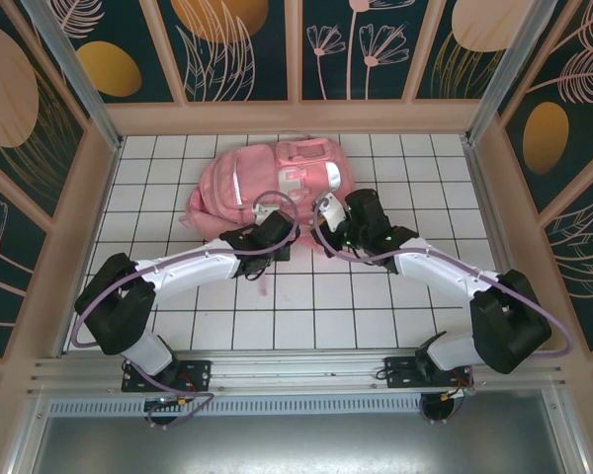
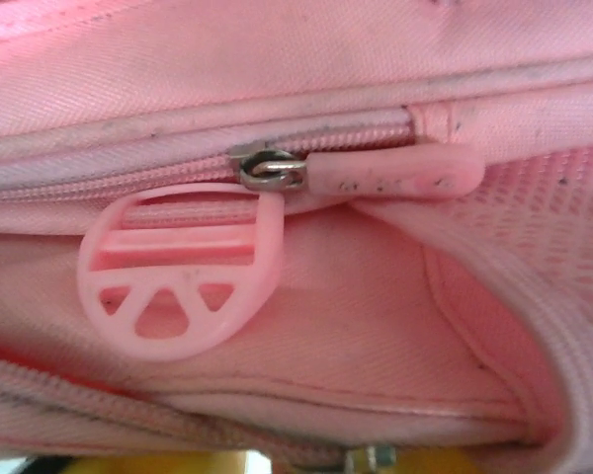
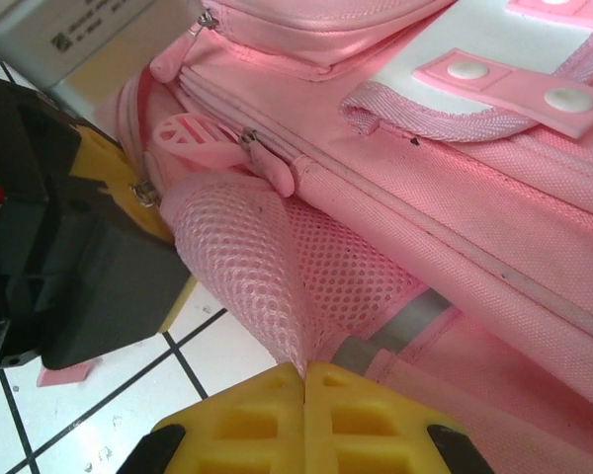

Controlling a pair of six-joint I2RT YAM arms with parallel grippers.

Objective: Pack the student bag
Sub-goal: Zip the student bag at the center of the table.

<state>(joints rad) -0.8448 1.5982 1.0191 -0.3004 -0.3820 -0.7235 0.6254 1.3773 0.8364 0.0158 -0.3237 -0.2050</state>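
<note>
White gridded tabletop inside dark teal walls with gold-and-pink leaf motifs, perhaps printed panels in pale framing.

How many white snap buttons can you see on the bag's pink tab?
2. Both are on the bag's pink tab: one snap near its left end, the other snap toward its right end. More may be hidden outside the frame.

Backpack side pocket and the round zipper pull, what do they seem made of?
The side pocket looks like soft open mesh, likely synthetic: holes show. The round pull seems matte moulded plastic: smooth, clean cutouts. The backpack shell is woven fabric, weave visible.
</note>
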